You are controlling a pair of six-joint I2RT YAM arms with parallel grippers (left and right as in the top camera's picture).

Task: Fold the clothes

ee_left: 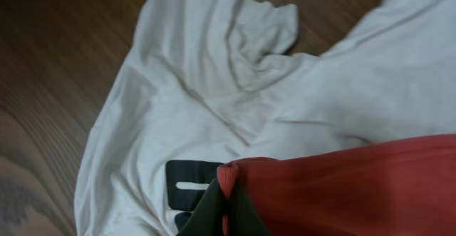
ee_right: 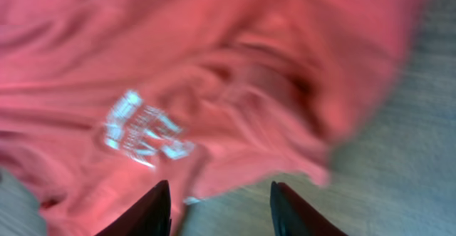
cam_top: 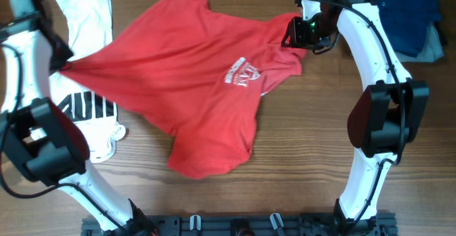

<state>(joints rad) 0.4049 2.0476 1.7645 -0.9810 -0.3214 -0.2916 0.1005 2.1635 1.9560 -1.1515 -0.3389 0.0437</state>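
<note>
A large red T-shirt [cam_top: 192,79] with white chest lettering [cam_top: 242,73] lies spread and rumpled across the middle of the table. My left gripper [cam_top: 60,66] is shut on its left edge, and the pinched red hem [ee_left: 229,175] shows in the left wrist view. A white T-shirt with black print [cam_top: 89,22] lies under that edge and fills the left wrist view [ee_left: 214,86]. My right gripper [cam_top: 293,33] is open and empty above the red shirt's right side; its fingertips [ee_right: 221,193] frame red cloth [ee_right: 214,65] and bare wood.
Dark blue and light blue folded garments [cam_top: 402,15] lie at the back right corner, behind my right arm. The wooden table [cam_top: 306,150] shows bare at the front and right.
</note>
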